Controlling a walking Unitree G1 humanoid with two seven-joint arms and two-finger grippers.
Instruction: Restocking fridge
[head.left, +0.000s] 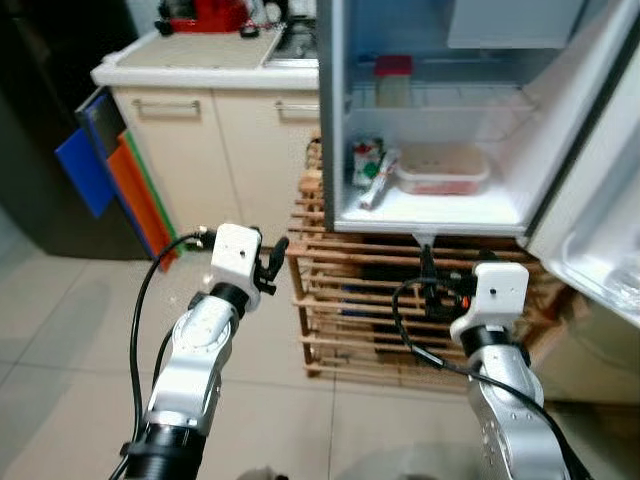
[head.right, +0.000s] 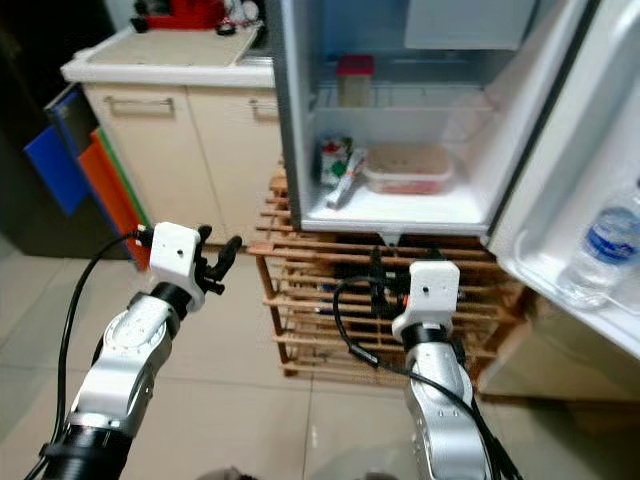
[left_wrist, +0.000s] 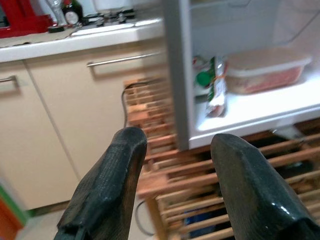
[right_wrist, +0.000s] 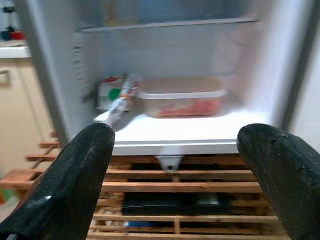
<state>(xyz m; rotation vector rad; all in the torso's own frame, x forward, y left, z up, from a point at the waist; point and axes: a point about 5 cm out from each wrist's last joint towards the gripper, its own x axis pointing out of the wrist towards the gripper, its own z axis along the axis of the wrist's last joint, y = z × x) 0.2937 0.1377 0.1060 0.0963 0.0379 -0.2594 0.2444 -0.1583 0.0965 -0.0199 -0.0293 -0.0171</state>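
Observation:
The small fridge (head.left: 430, 215) stands open on a wooden slat rack (head.left: 330, 300). On its bottom shelf lie a lidded plastic container (head.left: 442, 168) with reddish contents, a green-and-white carton (head.left: 366, 160) and a long wrapped packet (head.left: 378, 185). A red-lidded jar (head.left: 393, 80) stands on the shelf above. A water bottle (head.right: 605, 250) sits in the open door's shelf at the right. My left gripper (head.left: 272, 262) is open and empty, held left of the rack. My right gripper (head.left: 428, 268) is open and empty, below the fridge's front edge.
A cream cabinet with a white counter (head.left: 190, 60) stands left of the fridge, with a red appliance (head.left: 205, 12) on top. Blue and orange boards (head.left: 95, 165) lean against the cabinet's side. The fridge door (head.left: 600, 200) swings out at the right. Tiled floor lies in front.

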